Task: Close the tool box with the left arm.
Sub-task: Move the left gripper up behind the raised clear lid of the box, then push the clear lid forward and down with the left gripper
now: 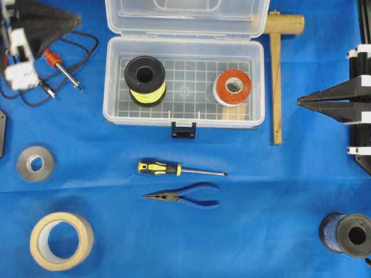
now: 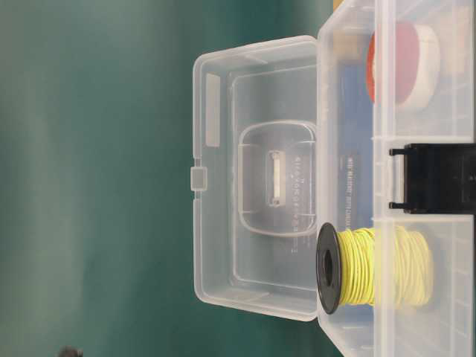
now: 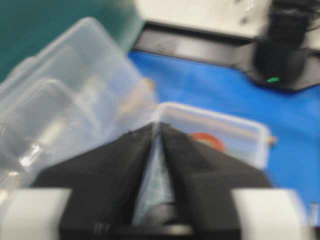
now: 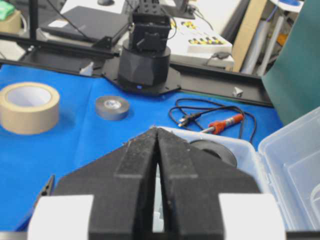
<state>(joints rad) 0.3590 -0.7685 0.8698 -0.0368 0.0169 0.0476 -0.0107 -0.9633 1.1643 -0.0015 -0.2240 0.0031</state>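
The clear plastic tool box (image 1: pixel 185 95) stands open at the back middle of the blue cloth, and its lid (image 1: pixel 185 17) is swung back and stands up behind the base. The dark latch (image 1: pixel 183 129) hangs at the front wall. Inside are a black spool of yellow wire (image 1: pixel 145 78) and a red-and-white tape roll (image 1: pixel 233 87). My left gripper (image 1: pixel 79 22) is shut and empty at the far left, apart from the box and pointing at it. In its blurred wrist view, the left gripper (image 3: pixel 157 125) faces the lid (image 3: pixel 65 100). My right gripper (image 1: pixel 299 101) is shut and empty right of the box.
A wooden mallet (image 1: pixel 277 75) lies right of the box. A soldering iron (image 1: pixel 61 66) with its cable lies at the left. A screwdriver (image 1: pixel 174 169) and pliers (image 1: pixel 185 197) lie in front. Grey tape (image 1: pixel 36 164), masking tape (image 1: pixel 61 240) and a blue spool (image 1: pixel 348 234) sit nearer.
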